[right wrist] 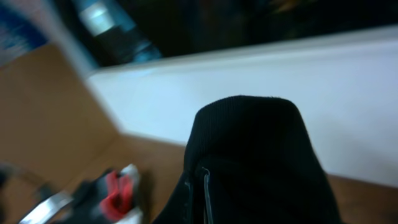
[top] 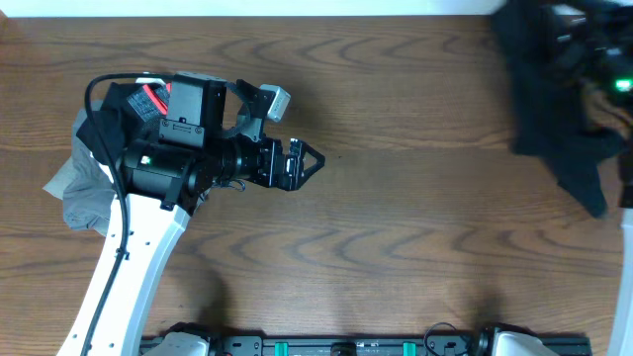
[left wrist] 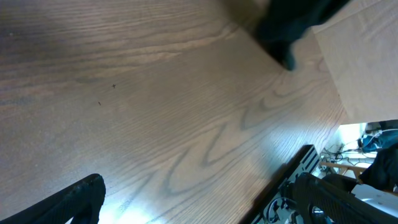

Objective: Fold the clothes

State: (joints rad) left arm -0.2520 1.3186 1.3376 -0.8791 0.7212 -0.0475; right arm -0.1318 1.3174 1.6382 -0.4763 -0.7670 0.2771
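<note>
Plain black garment (right wrist: 249, 162), bunched with a ribbed edge, looks clenched in the right gripper; left gripper (top: 307, 161) gapes wide.

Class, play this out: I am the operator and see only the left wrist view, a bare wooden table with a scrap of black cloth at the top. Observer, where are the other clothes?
Observer: Overhead shows a crumpled heap behind the left arm, at the left end of the wooden table: a grey fabric garment beside a black one with a red band.
Operator: And that black scrap?
Observer: It belongs to the large black fabric garment, bunched at the far right corner.
Operator: Is anything holding it?
Observer: In the right wrist view it drapes over the shut right gripper, hiding the fingers.
</note>
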